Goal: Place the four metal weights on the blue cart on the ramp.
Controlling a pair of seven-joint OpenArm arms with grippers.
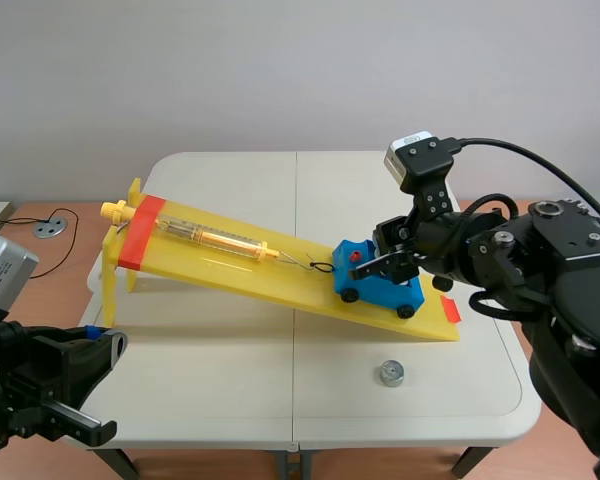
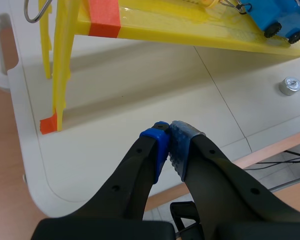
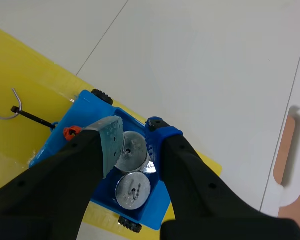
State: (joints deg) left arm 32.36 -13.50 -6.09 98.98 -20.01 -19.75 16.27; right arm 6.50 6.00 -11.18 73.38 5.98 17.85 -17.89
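Right tool [image 3: 135, 135] is parked over the blue cart [image 3: 85, 112], which sits low on the yellow ramp [image 1: 280, 280]. Its fingers are set narrow, with the upper weight [image 3: 131, 150] being released between the pads and lying tilted inside the cart tray. A lower weight [image 3: 133, 189] is seen flat in the tray beneath the fingers. An edge of what looks like a third disc [image 3: 150, 166] is tucked beside them, but this cannot be confirmed. One loose weight [image 1: 391, 374] is left on the worktop [image 1: 230, 380], near the ramp's low end and well apart from the cart.

Left tool [image 2: 169, 131] is closed on nothing, pads pressed together, and is held low over the near worktop edge, away from the ramp.

Handling is judged as follows. The weights are small solid metal discs, so they are likely dense for their size, rigid and smooth. Slip is possible on the polished rim, so the loose one is best taken across its diameter with the pads low on the side wall. The cart has wheels and rests on a slope, so a dropped or pushed weight could set it rolling. A gentle, vertical release is called for.
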